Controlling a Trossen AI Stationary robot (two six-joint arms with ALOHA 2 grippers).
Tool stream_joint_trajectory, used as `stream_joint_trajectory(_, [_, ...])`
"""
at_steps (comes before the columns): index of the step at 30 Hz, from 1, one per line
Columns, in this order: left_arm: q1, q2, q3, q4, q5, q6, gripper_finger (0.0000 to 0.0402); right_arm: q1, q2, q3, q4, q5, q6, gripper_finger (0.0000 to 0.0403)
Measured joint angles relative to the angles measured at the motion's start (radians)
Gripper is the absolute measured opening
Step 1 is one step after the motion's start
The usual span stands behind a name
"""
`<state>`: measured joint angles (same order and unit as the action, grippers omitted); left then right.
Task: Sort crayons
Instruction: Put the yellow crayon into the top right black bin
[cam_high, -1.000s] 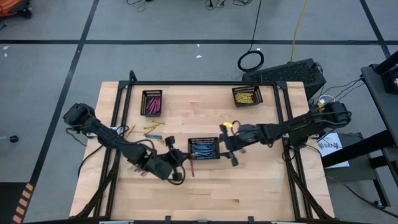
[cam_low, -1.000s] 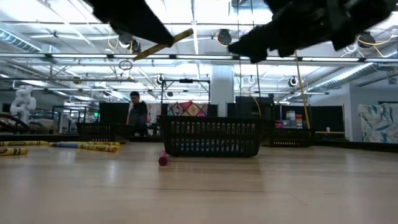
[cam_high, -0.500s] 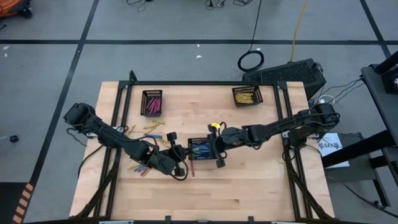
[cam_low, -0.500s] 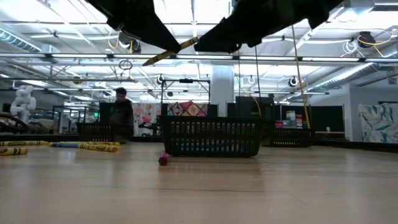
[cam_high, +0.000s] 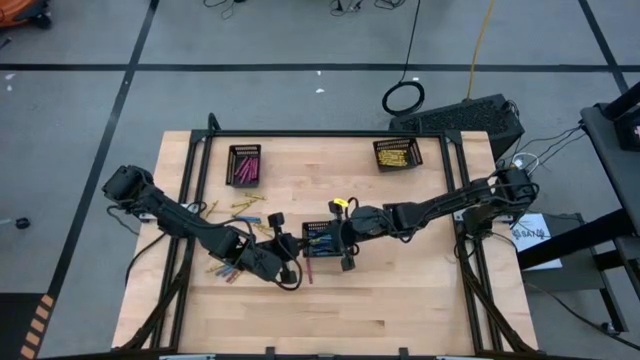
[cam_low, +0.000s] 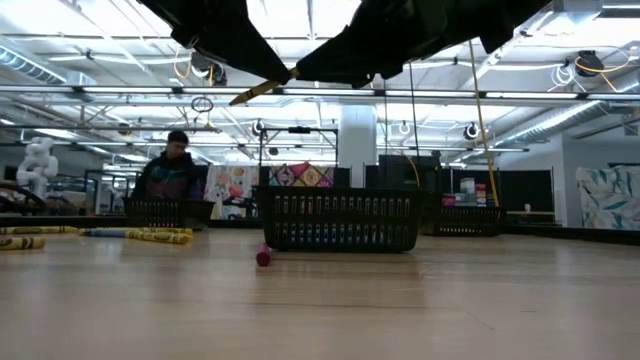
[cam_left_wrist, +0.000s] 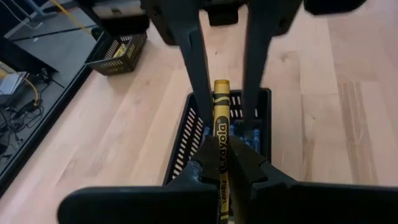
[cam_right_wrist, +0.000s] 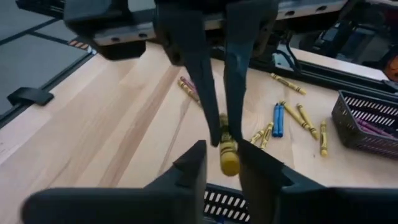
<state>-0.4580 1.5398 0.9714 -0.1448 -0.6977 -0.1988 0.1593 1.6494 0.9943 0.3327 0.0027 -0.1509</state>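
Two grippers meet above the table's centre for what looks like a handover. The left gripper (cam_left_wrist: 222, 163) is clamped on a yellow crayon (cam_left_wrist: 221, 134), whose free end sticks out between the right gripper's (cam_right_wrist: 222, 163) fingers (cam_right_wrist: 186, 59); those fingers stand narrowly apart on either side of it, and I cannot tell whether they touch it yet. Directly beneath sits the central black tray (cam_high: 327, 240) holding blue crayons, so yellow does not belong there. Next, by my reading, the right fingers must pinch, the left release, and the crayon travel to the tray of yellows (cam_high: 397, 153) at about one o'clock. Loose crayons (cam_high: 240, 208) remain at nine o'clock. The wrapper reads "Crayola".
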Motion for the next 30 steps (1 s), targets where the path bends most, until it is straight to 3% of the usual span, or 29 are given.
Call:
stream_joint_trajectory(7, [-0.001,0.0,0.0,0.0,0.002,0.002,0.0001,0.005,-0.007,0.0,-0.002,0.001,-0.016,0.0014])
stream_joint_trajectory(13, [0.0,0.0,0.0,0.001,0.004,-0.005,0.0012,0.006,-0.007,0.0,-0.015,0.025,-0.018,0.0005])
stream_joint_trajectory(22, [0.008,0.0,0.0,-0.02,0.003,0.003,0.0172,-0.012,-0.054,-0.011,-0.264,0.218,0.04,0.0002])
stream_joint_trajectory(26, [0.007,0.0,0.0,-0.069,-0.011,-0.03,0.0225,-0.049,-0.172,-0.061,-0.429,0.38,0.087,0.0001])
stream_joint_trajectory(30, [0.006,0.0,0.0,-0.116,-0.017,-0.103,0.0242,-0.148,-0.363,-0.122,-0.682,0.508,0.185,0.0001])
